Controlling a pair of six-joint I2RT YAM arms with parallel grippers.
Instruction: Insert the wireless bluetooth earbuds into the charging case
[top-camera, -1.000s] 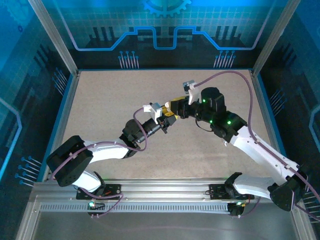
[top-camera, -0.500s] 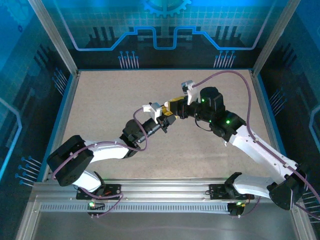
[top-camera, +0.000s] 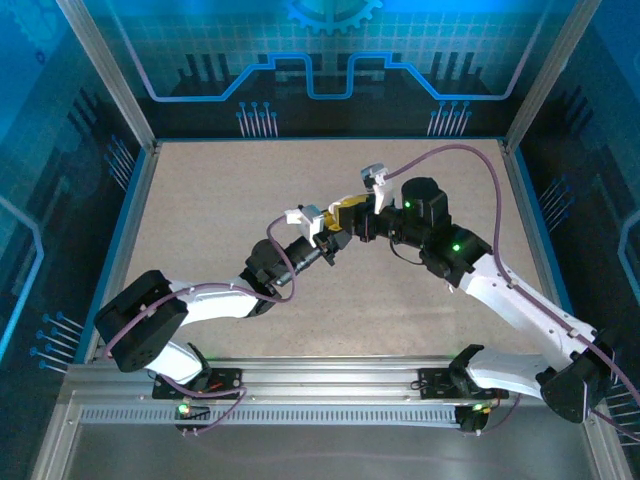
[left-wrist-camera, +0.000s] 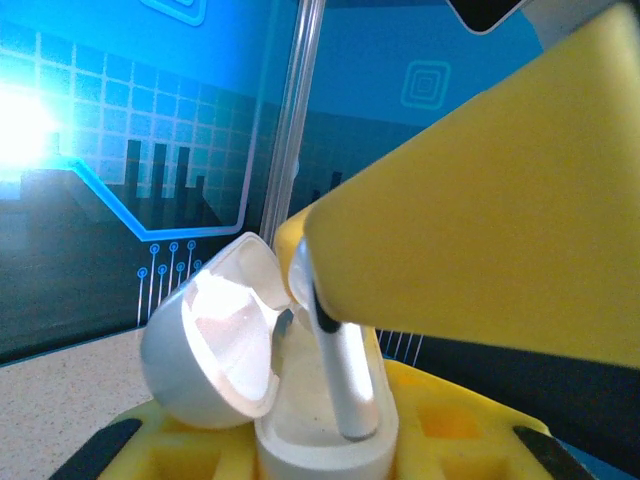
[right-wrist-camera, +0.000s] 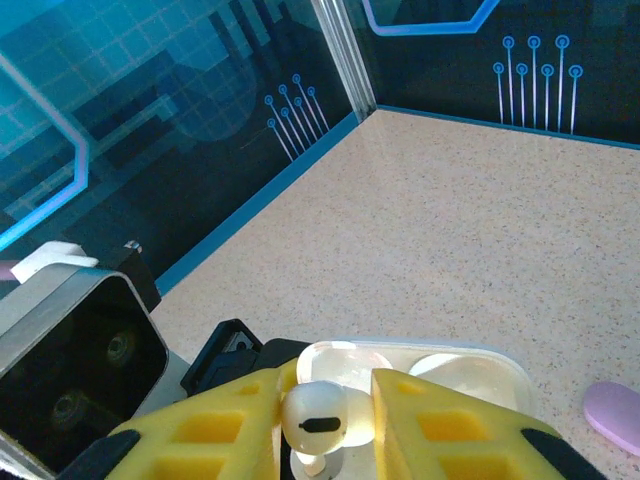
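Right wrist view: earbud stem at the case socket, both arms pinching

Nearest, the right gripper (right-wrist-camera: 325, 392) is pressed onto a white earbud (right-wrist-camera: 320, 420), head between the yellow fingers and stem pointing down. Just below is the white case (right-wrist-camera: 445, 368). In the left wrist view the left gripper (left-wrist-camera: 320, 455) is clamped on the case (left-wrist-camera: 325, 450) from both sides. The lid (left-wrist-camera: 215, 345) is swung open, and the earbud (left-wrist-camera: 338, 375) has its stem tip inside the well, tilted and not seated.

Top external: left gripper (top-camera: 332, 240) and right gripper (top-camera: 352, 212) meet over the middle of the table (top-camera: 200, 220), slightly toward its far edge.

Risks, as I judge them:
- A tilted stem may jam on the socket rim.
- Pushing harder may twist the case in the left pinch.
- The right finger sits just beside the lid and could knock it shut.
- A slipping pinch would drop the earbud onto the table.
- The fingers of the two arms are very close and could collide.

Room: the table is bare around the arms, with all edges and corners well apart. A purple item (right-wrist-camera: 614, 416) shows at the right edge of the right wrist view; I cannot tell what it is. Beyond it is the far edge.
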